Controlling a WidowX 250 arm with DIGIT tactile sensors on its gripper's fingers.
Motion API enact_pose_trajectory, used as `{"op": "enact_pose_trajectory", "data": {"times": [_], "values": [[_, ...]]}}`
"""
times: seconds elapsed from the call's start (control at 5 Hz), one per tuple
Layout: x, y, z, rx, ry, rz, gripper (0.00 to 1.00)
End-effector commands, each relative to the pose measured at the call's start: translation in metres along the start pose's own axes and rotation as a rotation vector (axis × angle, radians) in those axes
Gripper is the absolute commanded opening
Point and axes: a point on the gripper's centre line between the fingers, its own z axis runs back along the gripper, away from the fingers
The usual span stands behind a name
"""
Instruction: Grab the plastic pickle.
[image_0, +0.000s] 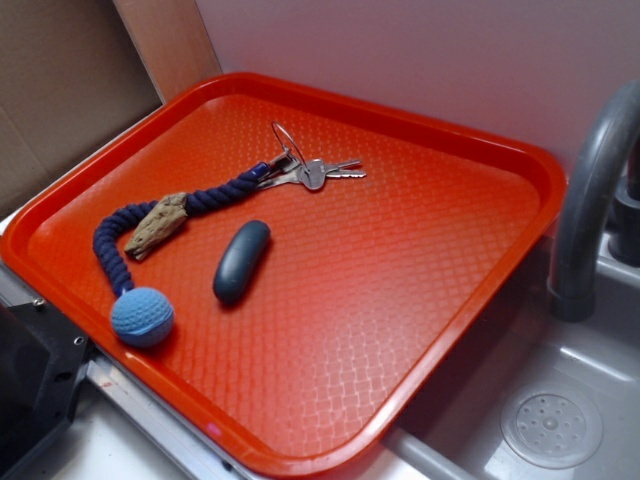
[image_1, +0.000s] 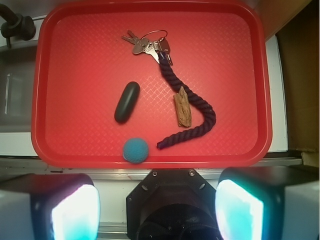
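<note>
The plastic pickle (image_0: 241, 262) (image_1: 127, 102) is a smooth dark slate-blue oblong lying flat on the red tray (image_0: 420, 220) (image_1: 75, 60), left of the tray's middle in the exterior view. In the wrist view my gripper (image_1: 157, 210) is open, its two pale fingers (image_1: 75, 212) wide apart at the bottom edge with nothing between them. It hangs high, back from the tray's near rim, well short of the pickle. The gripper does not show in the exterior view.
A light-blue knitted ball (image_0: 142, 316) (image_1: 136, 150) and a navy rope (image_0: 215, 196) (image_1: 197, 105) lie beside the pickle, with a driftwood piece (image_0: 157, 224) (image_1: 182, 109) and keys (image_0: 315, 172) (image_1: 147, 45). A grey faucet (image_0: 590, 190) and sink drain (image_0: 552, 428) stand right of the tray. The robot's black base (image_1: 170, 205) sits under the gripper.
</note>
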Motion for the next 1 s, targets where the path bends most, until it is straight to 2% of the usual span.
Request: {"op": "enact_pose_trajectory", "data": {"times": [0.0, 0.2, 0.4, 0.6, 0.8], "values": [[0.0, 0.0, 0.0, 0.0, 0.0, 0.0, 1.0], [0.024, -0.006, -0.053, 0.072, -0.111, 0.242, 1.0], [0.041, -0.021, -0.085, 0.009, -0.203, 0.381, 1.0], [0.058, -0.025, -0.119, -0.069, -0.183, 0.45, 1.0], [0.069, -0.022, -0.156, -0.041, -0.129, 0.43, 1.0]]}}
